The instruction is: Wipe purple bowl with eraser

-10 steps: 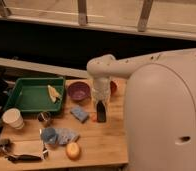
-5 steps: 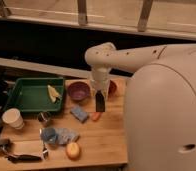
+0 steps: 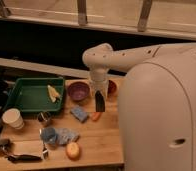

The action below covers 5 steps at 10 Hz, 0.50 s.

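Observation:
The purple bowl [image 3: 79, 91] sits on the wooden table, right of the green tray. My gripper [image 3: 99, 94] hangs from the white arm just to the right of that bowl, pointing down. It is shut with nothing seen in it, well above the table. The gripper is beside the bowl's right rim, not inside it.
A dark red bowl [image 3: 112, 86] shows behind the arm. A blue sponge [image 3: 79, 113] and an orange-red stick [image 3: 95, 116] lie just below the gripper. The green tray [image 3: 26, 97], a white cup [image 3: 12, 118], a metal cup [image 3: 44, 118], a blue cloth [image 3: 58, 135] and an orange fruit [image 3: 72, 150] fill the left.
The gripper has risen and shifted slightly left toward the purple bowl. In the last half second it kept moving.

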Tool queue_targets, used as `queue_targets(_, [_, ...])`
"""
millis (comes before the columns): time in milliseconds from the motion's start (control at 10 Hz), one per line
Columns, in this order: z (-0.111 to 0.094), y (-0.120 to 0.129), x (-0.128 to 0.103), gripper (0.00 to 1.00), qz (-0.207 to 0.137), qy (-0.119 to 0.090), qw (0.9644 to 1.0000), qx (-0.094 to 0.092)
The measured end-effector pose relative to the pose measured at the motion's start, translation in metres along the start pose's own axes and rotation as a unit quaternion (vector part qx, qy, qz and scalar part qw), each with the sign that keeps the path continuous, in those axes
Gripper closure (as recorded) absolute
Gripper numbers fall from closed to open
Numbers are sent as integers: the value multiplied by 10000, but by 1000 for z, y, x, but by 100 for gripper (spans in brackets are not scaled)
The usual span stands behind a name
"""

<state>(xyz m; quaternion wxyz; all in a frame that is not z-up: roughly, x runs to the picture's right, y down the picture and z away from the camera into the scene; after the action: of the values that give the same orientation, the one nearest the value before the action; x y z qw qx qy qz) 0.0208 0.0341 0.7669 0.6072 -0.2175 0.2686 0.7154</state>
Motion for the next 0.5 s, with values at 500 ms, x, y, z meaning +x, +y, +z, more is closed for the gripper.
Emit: queue_targets(500, [-12, 107, -44, 100, -702, -550, 9960, 44])
